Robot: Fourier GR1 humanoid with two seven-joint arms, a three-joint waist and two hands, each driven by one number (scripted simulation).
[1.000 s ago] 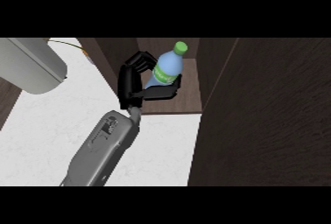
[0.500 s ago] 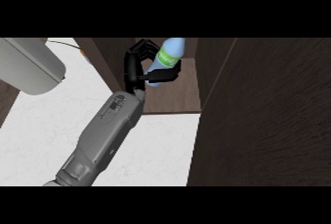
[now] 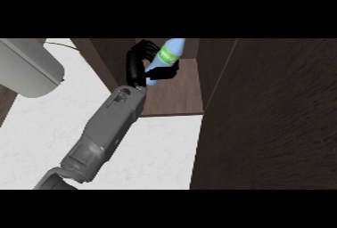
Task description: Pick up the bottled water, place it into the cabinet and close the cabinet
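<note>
Looking down from the head view: left hand [image 3: 139,62] is curled round the bottled water [image 3: 166,54], tilted over the cabinet [image 3: 172,95] shelf. Placing step, I'd say; next it needs setting down, then letting go.

counter top [image 3: 154,147]: white, faintly speckled; fills left and lower middle of frame, runs up to the dark wood at right
grey rounded object [image 3: 26,67]: upper left of frame, light grey, smooth curved body, cut off by left edge; identity unclear
thin line [image 3: 59,43]: pale yellowish curve at the top, just right of the grey object, over the white surface
dark strip [image 3: 5,104]: brown, left edge of frame, under the grey object
</note>
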